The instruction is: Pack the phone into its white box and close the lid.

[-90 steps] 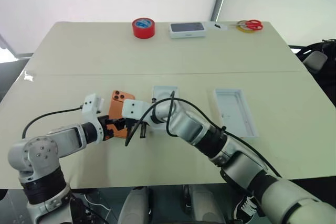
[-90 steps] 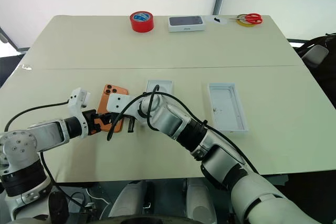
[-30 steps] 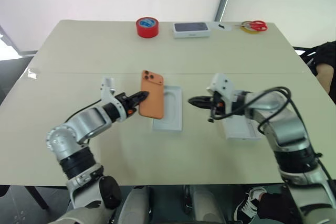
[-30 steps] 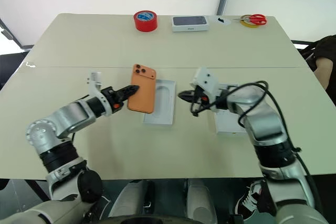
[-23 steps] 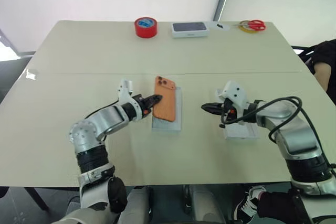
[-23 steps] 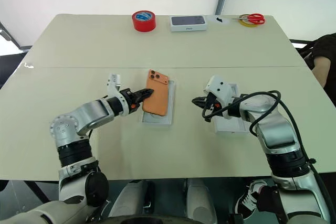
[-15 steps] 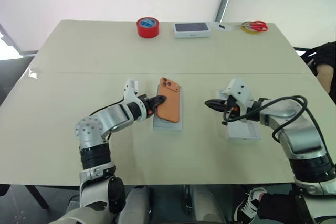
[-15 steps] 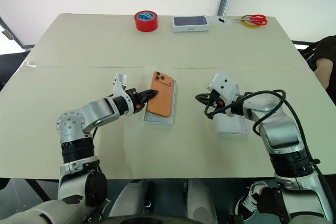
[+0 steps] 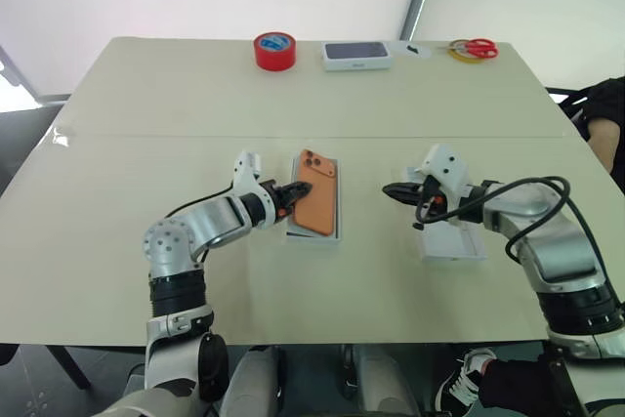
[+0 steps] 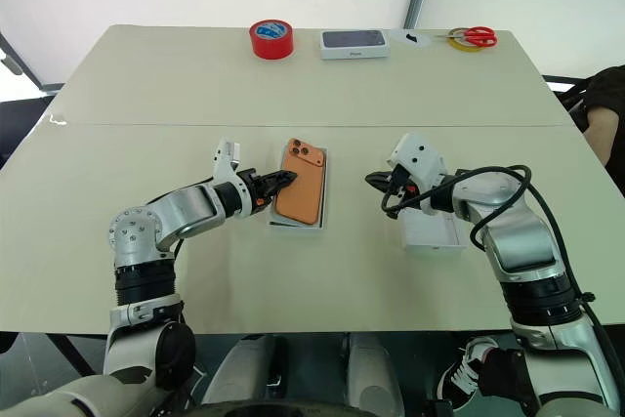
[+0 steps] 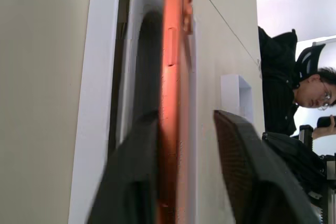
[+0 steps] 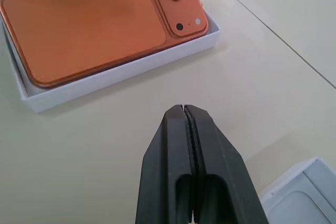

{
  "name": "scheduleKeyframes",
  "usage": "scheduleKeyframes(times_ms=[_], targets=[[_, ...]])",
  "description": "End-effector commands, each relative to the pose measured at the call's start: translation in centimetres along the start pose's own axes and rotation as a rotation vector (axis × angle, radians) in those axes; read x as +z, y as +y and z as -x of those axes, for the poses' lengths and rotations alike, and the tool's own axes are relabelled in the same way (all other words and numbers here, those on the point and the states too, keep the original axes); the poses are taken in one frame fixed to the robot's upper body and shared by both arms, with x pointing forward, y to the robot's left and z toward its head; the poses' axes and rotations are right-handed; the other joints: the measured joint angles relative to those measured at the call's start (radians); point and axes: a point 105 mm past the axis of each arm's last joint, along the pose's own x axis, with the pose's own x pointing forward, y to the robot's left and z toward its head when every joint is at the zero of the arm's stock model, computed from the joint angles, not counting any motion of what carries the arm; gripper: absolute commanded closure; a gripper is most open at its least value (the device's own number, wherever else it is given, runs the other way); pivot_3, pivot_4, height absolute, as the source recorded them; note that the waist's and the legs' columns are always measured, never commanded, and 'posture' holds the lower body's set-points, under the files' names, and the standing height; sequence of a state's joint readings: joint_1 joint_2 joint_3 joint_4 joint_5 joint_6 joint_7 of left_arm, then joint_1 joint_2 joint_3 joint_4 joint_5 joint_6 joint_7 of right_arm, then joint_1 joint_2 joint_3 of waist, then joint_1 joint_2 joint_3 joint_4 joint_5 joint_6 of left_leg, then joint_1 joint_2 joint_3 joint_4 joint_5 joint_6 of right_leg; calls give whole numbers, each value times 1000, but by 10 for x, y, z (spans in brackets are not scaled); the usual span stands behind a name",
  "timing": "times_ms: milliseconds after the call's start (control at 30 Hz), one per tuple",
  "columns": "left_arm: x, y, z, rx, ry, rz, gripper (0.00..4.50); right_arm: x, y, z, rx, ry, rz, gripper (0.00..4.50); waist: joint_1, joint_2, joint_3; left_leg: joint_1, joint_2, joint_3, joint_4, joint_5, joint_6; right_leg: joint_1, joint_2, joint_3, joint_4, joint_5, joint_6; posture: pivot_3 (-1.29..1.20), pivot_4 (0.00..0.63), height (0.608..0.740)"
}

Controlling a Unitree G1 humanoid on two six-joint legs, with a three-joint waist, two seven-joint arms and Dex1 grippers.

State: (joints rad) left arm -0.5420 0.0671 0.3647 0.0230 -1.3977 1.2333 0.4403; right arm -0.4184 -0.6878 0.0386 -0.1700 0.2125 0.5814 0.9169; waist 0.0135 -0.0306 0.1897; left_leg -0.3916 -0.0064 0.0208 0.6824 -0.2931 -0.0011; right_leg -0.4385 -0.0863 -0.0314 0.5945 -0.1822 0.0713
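**Phone settling into the box, lid waiting at right**

We see the phone [image 10: 302,194] lying back-up in the white box [image 10: 319,204], just left of the frame's centre in the head views. Its long axis runs from near edge to far edge of the desk [image 10: 195,85], tipped slightly, with the camera lenses at the far end. In the right wrist view the phone sits askew in the tray, so we judge it is not yet fully seated.

Our left gripper [image 10: 276,185] reaches in from the left at the phone's side edge. In the left wrist view its fingers [image 11: 131,182] straddle the orange edge with a clear gap on one side, so we read the gripper as released, or nearly so, probably letting the phone drop flat.

Our right gripper [image 10: 374,181] is clenched on nothing, hovering right of the box above the lid [image 10: 435,231], which lies inside-up at centre right, likely on standby for closing.
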Motion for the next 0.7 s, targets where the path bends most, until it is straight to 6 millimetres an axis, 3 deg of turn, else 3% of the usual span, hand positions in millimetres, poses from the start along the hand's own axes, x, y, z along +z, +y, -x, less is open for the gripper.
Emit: scheduleKeyframes(times_ms=[33, 100, 233, 467, 567, 700], targets=[[6, -16, 9, -63, -28, -48, 1336, 12, -2, 0, -1, -36, 41, 4500, 0, 0, 0, 0, 0, 0, 0, 0, 0, 0, 0, 0, 0, 0, 0, 0, 150, 732], [11, -21, 16, -89, -45, -59, 417, 14, -1, -1, 0, -38, 43, 4500, 0, 0, 0, 0, 0, 0, 0, 0, 0, 0, 0, 0, 0, 0, 0, 0, 150, 732], [22, -25, 33, -106, -73, -99, 417, 16, 1, -4, 9, -38, 57, 4500, -2, 0, 0, 0, 1, 0, 0, 0, 0, 0, 0, 0, 0, 0, 0, 0, 150, 732], [48, -3, 69, 81, -126, -327, 417, 12, 1, -21, 4, 59, 91, 4500, -1, 0, 0, 0, 1, 0, 0, 0, 0, -1, 1, 0, 0, 0, 0, 0, 150, 732], [56, 8, 75, 189, -138, -463, 1170, 10, 1, -32, 3, 110, 102, 4500, -1, 0, 0, 0, 0, 0, 0, 0, 0, -1, 0, 0, 0, 0, 0, 0, 150, 732], [47, 14, 65, 243, -76, -597, 3194, 6, 2, -45, -11, 171, 122, 4500, 1, 1, 0, 0, 0, 1, 0, 0, 0, 0, 0, 0, 0, 0, -1, 0, 150, 732]])
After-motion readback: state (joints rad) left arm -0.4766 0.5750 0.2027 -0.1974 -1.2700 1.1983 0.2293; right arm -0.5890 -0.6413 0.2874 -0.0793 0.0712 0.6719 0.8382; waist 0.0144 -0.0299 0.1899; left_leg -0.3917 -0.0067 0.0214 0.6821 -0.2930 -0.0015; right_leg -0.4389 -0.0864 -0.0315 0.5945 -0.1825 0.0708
